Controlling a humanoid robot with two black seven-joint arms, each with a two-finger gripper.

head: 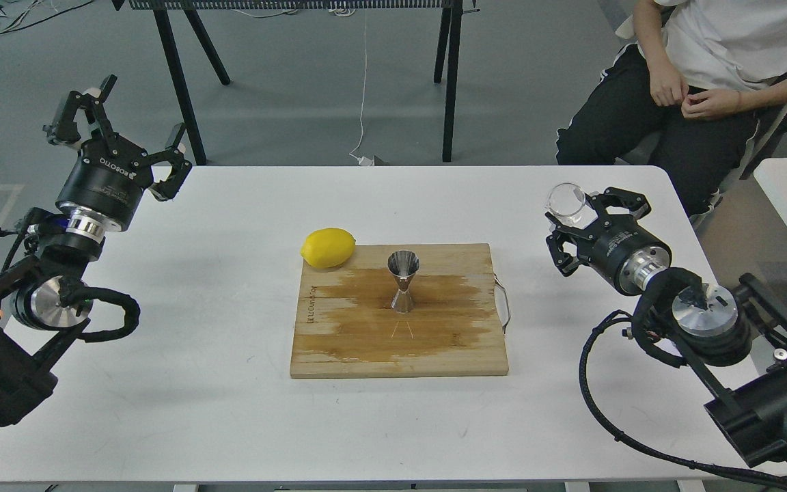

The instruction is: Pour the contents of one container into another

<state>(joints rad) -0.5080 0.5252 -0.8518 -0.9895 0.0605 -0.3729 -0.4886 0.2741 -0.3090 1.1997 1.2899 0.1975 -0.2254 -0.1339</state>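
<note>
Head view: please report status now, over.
Left gripper open, empty. Right gripper shut on glass cup. Jigger upright on board. Path clear.

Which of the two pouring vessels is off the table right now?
The clear glass cup, held up in the right gripper by the table's right edge. The steel jigger stands upright on the wet cutting board, untouched.

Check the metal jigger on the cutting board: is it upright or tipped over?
Upright. The jigger stands on its lower cone near the middle of the cutting board, its open upper cup facing up, with nothing touching it.
</note>
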